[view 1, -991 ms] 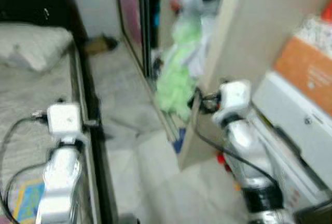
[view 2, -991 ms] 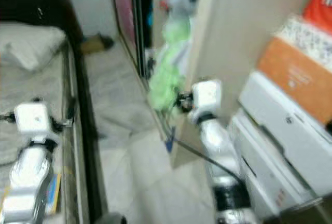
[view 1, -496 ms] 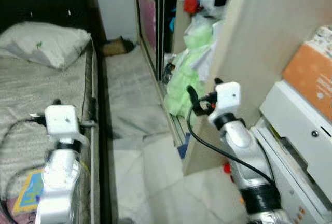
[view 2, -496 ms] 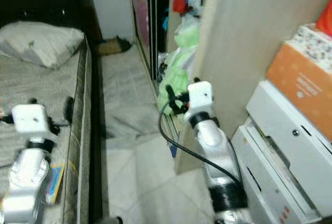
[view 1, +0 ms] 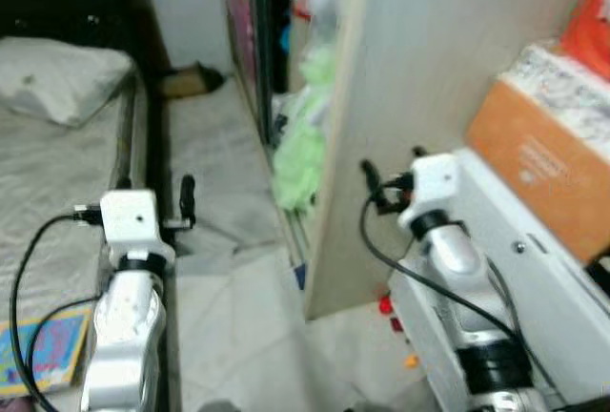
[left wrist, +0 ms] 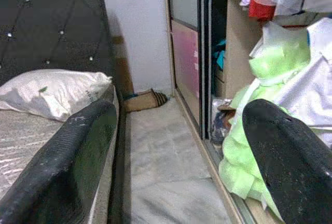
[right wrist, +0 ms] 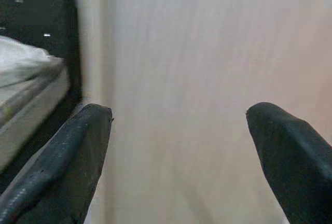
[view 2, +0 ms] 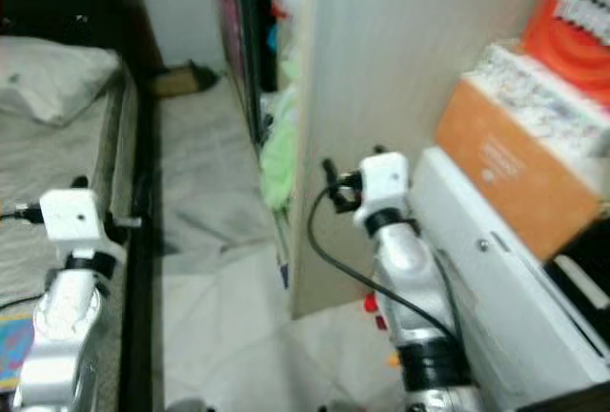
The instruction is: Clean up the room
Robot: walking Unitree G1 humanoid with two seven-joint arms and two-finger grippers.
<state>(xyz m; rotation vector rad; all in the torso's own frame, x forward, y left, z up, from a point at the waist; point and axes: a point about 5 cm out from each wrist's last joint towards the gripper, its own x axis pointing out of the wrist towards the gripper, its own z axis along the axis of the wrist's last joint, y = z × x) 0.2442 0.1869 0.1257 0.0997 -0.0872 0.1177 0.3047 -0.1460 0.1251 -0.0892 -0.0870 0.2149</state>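
Right ahead of the right claw, spread wide, sits a wardrobe panel; left claw gapes too, holding nothing.

Both eye views motion-blurred; box print unreadable. Wardrobe side panel hides most of the green clothes pile; its top shows in the left wrist view. Bed cut by frame edge. Red bits by panel base too small to ID.
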